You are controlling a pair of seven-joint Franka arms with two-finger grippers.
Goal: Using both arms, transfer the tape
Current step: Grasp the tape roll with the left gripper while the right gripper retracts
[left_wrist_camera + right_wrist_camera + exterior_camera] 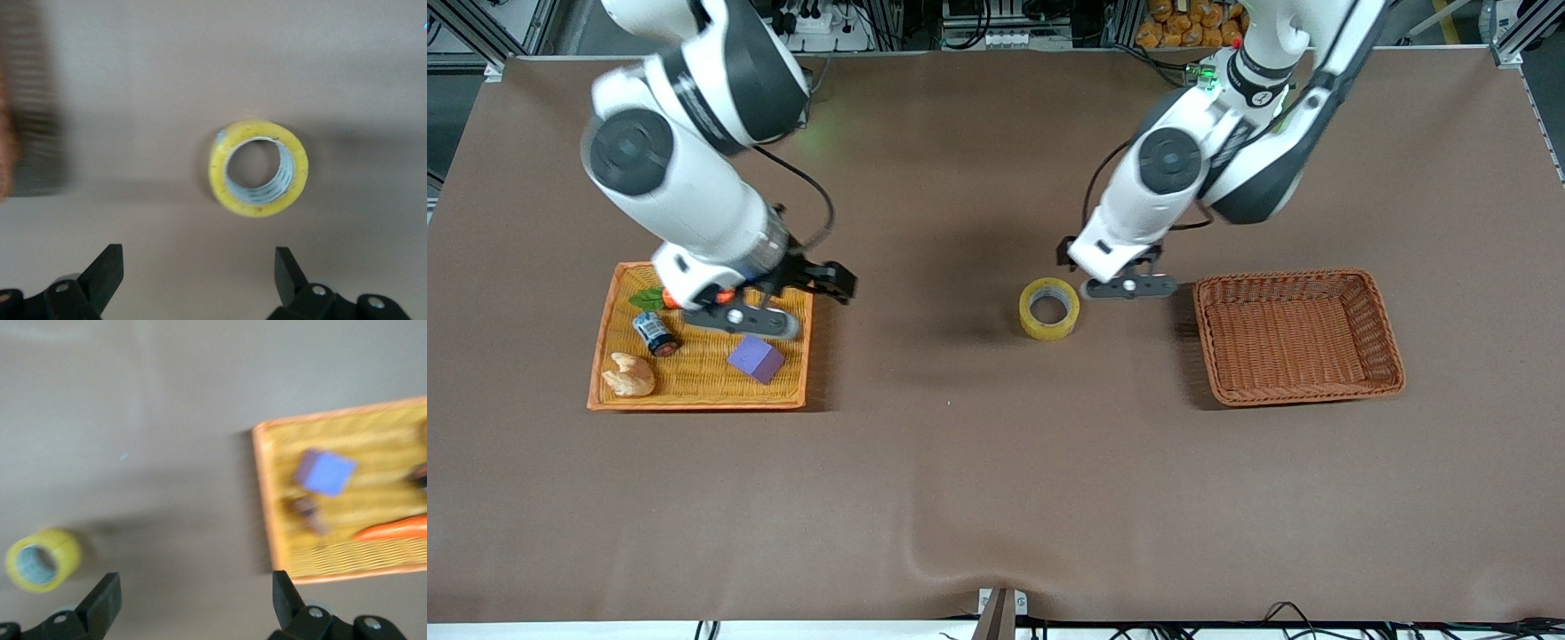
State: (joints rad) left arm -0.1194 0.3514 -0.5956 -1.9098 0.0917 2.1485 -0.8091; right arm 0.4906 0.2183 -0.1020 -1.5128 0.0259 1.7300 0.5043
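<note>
Nearest the front camera, the brown tabletop [996, 498] lies bare, with a soft wrinkle near its edge. Farther up, at the right arm's end, a flat orange woven tray [698, 380] carries a pale bread-like piece [630, 375], a purple block [756, 358], a small dark jar [655, 332] with a blue-white label, and an orange carrot with a green leaf [660, 298] mostly under the arm. At the left arm's end sits a deeper brown wicker basket [1298, 336], nothing visible in it. Between the tray and basket, closer to the basket, the tape [1049, 308] lies flat on the tabletop, a yellow ring with a grey-white core, held by neither arm. The left gripper [1129, 286] hovers between the tape and the basket, just beside the tape and a little farther from the camera; the left wrist view shows its jaws spread wide with the tape [259, 167] on the cloth ahead of them, not touched. The right gripper [818, 283] hangs over the tray's edge toward the table's middle, its jaws also wide apart and holding nothing; its wrist view shows the tape [43, 560] well off from the tray [313, 540].
</note>
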